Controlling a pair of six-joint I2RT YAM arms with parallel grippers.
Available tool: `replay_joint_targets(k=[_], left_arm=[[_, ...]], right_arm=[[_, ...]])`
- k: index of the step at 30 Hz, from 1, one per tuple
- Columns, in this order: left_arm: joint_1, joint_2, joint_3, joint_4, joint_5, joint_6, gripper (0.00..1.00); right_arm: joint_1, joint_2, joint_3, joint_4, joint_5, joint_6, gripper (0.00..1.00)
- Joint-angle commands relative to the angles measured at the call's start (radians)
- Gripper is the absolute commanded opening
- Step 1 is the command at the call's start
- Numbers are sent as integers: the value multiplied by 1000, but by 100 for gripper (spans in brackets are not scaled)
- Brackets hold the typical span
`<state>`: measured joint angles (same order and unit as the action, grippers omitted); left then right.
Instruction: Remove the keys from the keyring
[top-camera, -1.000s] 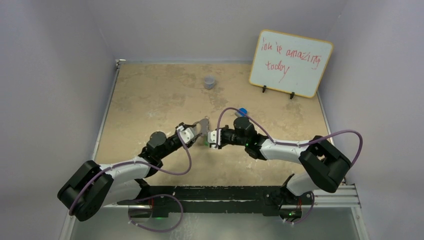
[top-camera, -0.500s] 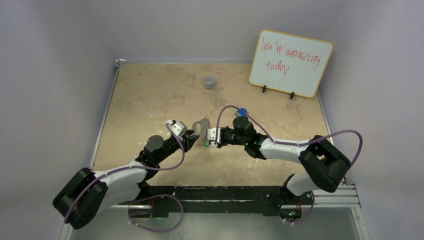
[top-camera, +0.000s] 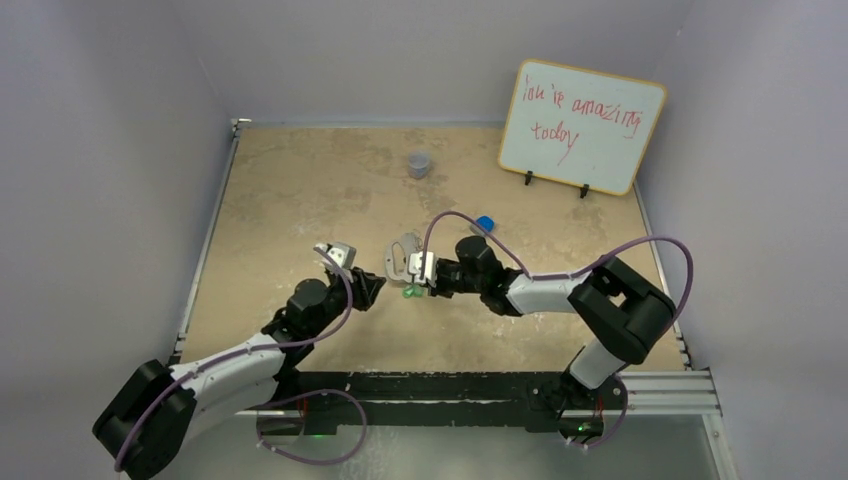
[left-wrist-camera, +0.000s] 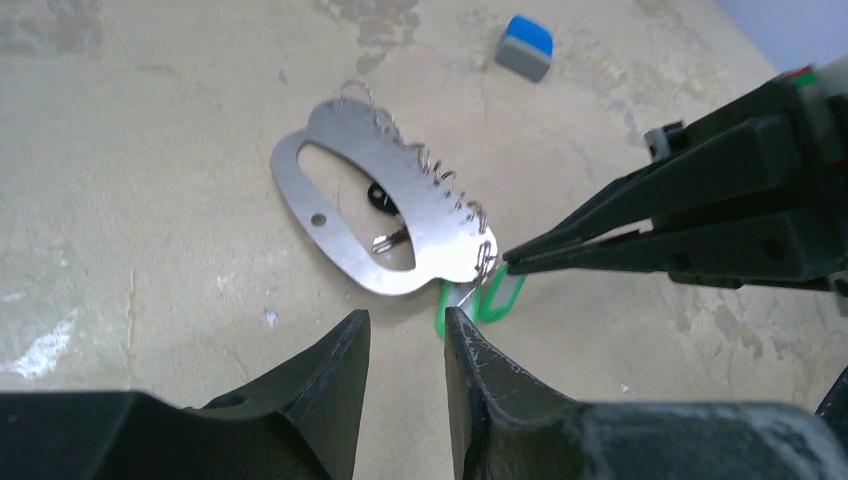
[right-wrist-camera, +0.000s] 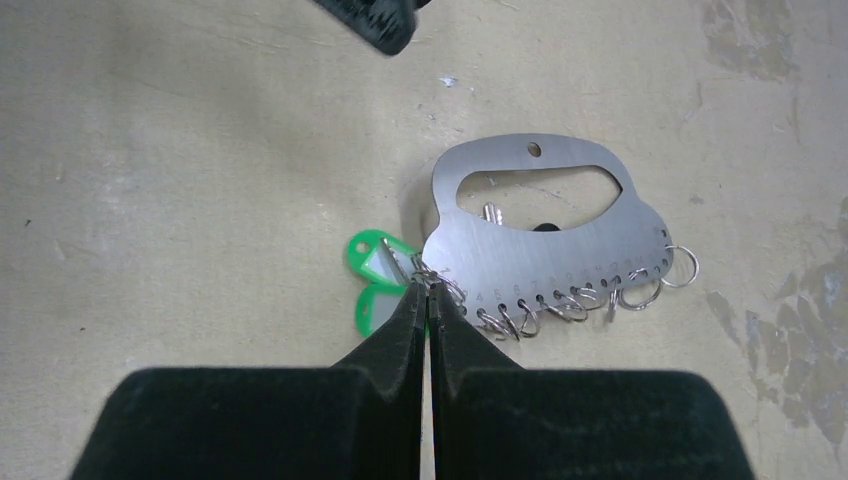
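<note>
Keyring (right-wrist-camera: 560, 250): lies flat on the desk (top-camera: 300, 190) between the two tools, with small wire rings along one edge.
Keys (right-wrist-camera: 372, 255): green heads rest on the desk at one corner of the Keyring; a dark-headed one shows through its slot.
Right tool (right-wrist-camera: 428, 290): clenched, tips pinched on the small ring at that corner.
Left tool (left-wrist-camera: 405, 320): released to a narrow gap, grasping nothing, near the Keyring but apart from it.
Blue block (left-wrist-camera: 525, 45): on the desk, well apart.
</note>
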<state>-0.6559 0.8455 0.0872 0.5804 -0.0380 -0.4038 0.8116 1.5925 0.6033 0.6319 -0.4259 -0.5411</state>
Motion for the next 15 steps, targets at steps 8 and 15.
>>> replay_joint_targets(k=[8,15], left_arm=[[-7,236,29,155,54,-122,30],[-17,302,32,180,60,-163,29]], right_arm=[[17,67,79,-12,27,28,0],[30,71,101,-69,5,44,0]])
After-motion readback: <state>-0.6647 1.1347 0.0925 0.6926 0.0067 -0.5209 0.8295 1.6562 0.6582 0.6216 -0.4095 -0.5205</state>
